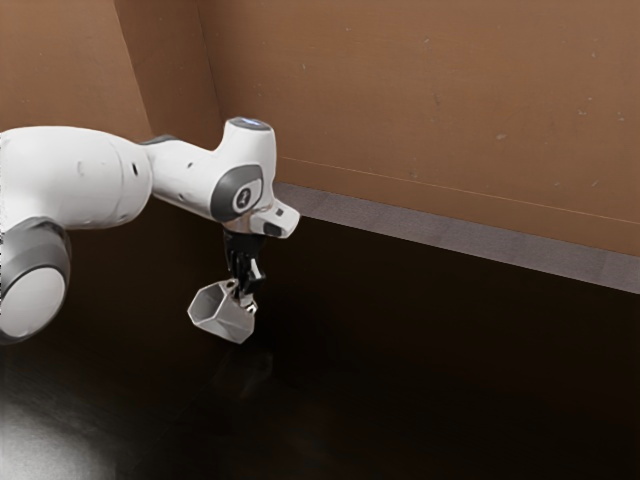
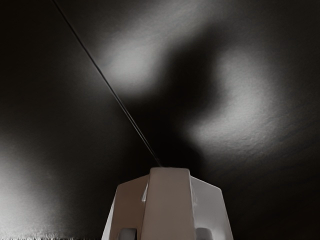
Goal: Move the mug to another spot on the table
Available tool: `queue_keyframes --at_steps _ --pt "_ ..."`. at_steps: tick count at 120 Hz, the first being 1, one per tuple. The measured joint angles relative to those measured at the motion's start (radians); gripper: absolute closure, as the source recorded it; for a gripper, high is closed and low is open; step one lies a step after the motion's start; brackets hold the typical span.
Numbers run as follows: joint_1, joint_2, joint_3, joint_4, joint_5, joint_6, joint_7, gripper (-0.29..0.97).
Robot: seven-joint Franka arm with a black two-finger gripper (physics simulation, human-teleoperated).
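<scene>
Brown walls back the dark glossy table [image 1: 450, 380]. Above it, the black fingers [image 1: 244, 278] pinch the pale faceted mug [image 1: 220, 312], hanging tilted at their 7 o'clock; such an edge grip may slip, dropping it.

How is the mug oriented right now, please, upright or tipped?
Tipped: the mug, held in the gripper above the table, has its mouth facing sideways toward the exterior view's left.

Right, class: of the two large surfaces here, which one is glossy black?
The table, beneath the mug held tilted in the gripper: black and reflective, whereas the wall behind it is dull brown.
</scene>
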Motion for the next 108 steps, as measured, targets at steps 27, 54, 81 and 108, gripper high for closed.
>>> queue_keyframes --at_steps 27,54,81,108 --pt "-0.001 0.027 0.000 -0.002 0.002 0.001 -0.032 0.67" --pt "-0.001 0.041 0.000 -0.004 0.000 0.004 -0.056 0.65" --pt "-0.003 0.058 0.000 -0.017 -0.006 0.010 -0.073 0.60" --pt "-0.006 0.060 0.000 -0.017 -0.012 0.010 -0.081 0.22"
